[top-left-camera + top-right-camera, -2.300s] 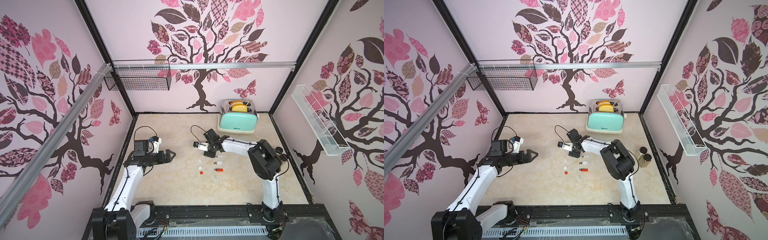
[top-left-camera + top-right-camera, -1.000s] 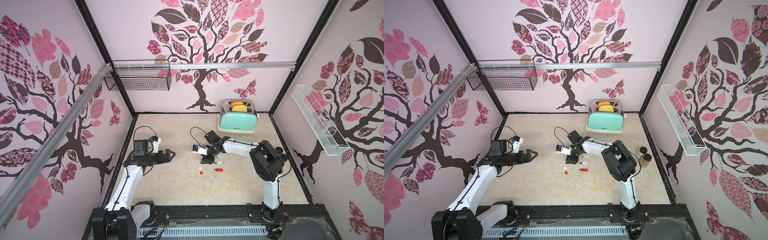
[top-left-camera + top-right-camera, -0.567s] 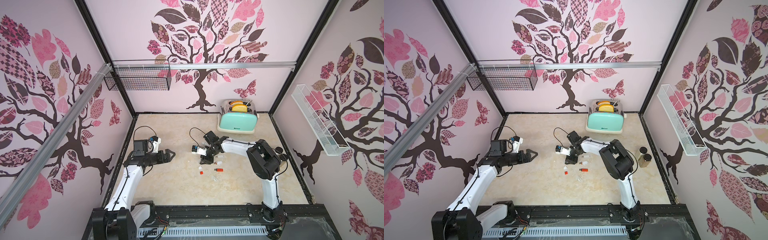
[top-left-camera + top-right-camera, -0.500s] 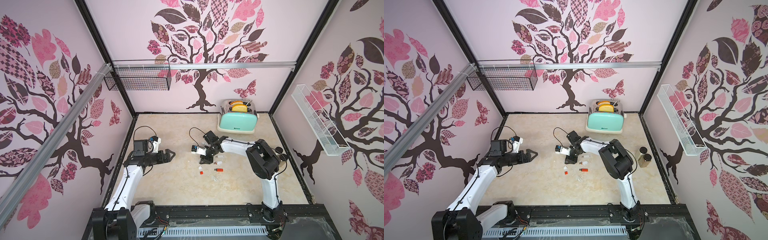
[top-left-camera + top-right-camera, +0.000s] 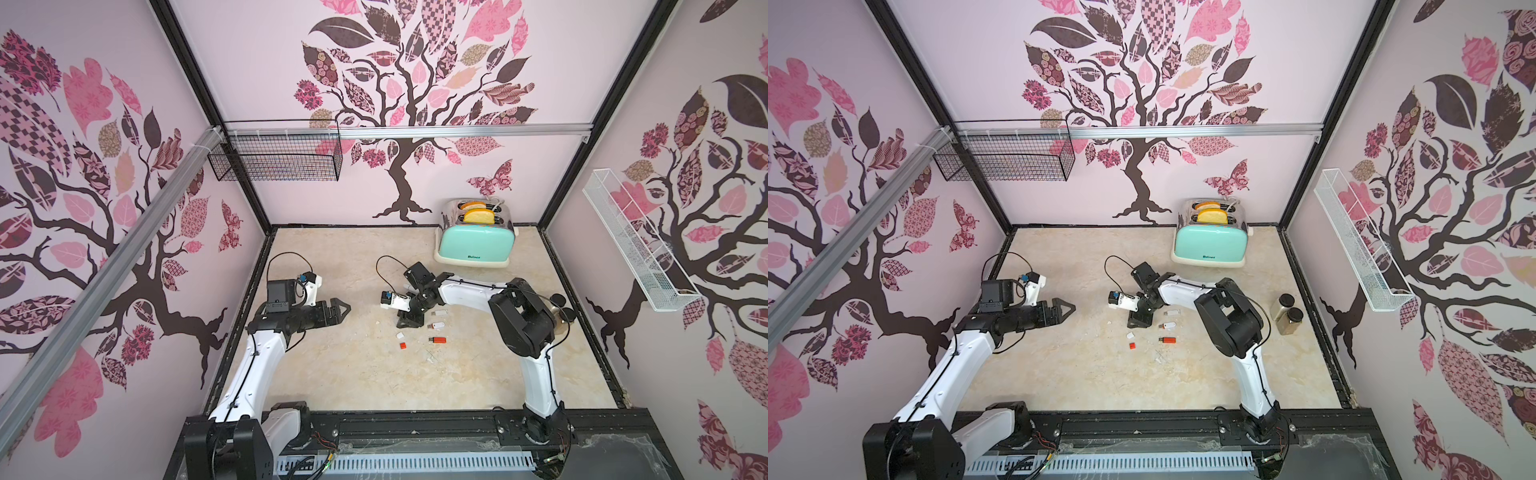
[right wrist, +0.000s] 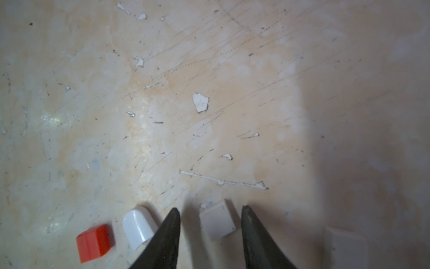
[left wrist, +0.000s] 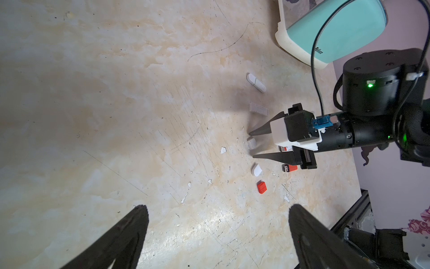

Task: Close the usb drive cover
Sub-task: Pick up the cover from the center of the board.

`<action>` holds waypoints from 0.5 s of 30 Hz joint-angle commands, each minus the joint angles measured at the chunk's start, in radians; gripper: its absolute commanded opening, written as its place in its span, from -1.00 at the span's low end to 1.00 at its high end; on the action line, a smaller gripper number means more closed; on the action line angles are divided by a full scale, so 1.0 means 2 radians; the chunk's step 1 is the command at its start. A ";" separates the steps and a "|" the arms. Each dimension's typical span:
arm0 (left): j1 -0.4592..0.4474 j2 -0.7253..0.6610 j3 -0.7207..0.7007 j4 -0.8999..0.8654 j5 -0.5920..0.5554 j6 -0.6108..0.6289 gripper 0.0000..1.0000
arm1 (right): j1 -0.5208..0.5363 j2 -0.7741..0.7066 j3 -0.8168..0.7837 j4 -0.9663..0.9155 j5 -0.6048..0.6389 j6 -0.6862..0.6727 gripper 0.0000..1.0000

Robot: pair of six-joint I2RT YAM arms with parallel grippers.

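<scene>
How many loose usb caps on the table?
3. A pale square cap sits between the fingers of the right hand; a white rounded cap lies just outside one finger; a red cap lies beside that one. More may be hidden under the hand.

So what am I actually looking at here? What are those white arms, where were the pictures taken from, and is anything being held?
Two white robot arms stand at the edge of a beige table. Each ends in a two-fingered tool. Two pictures look down from overhead, and two come from cameras on the arms' wrists. Small USB drives and loose caps lie on the table, among them a red drive, a red cap and a white rounded cap. A mint toaster sits at the back. The left tool hangs open and empty. The right tool reaches down with its fingers either side of a pale square cap, not touching it, so nothing is held.
</scene>
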 commanded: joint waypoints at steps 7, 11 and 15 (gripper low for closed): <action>0.003 -0.009 -0.001 0.003 0.004 0.004 0.97 | 0.004 -0.008 -0.017 -0.014 0.013 -0.016 -0.23; 0.004 -0.010 0.003 0.000 0.004 0.002 0.96 | 0.004 -0.018 -0.025 -0.006 0.014 -0.015 -0.25; 0.004 -0.009 0.004 -0.003 0.000 0.003 0.96 | 0.005 -0.013 -0.020 -0.014 0.024 -0.013 -0.30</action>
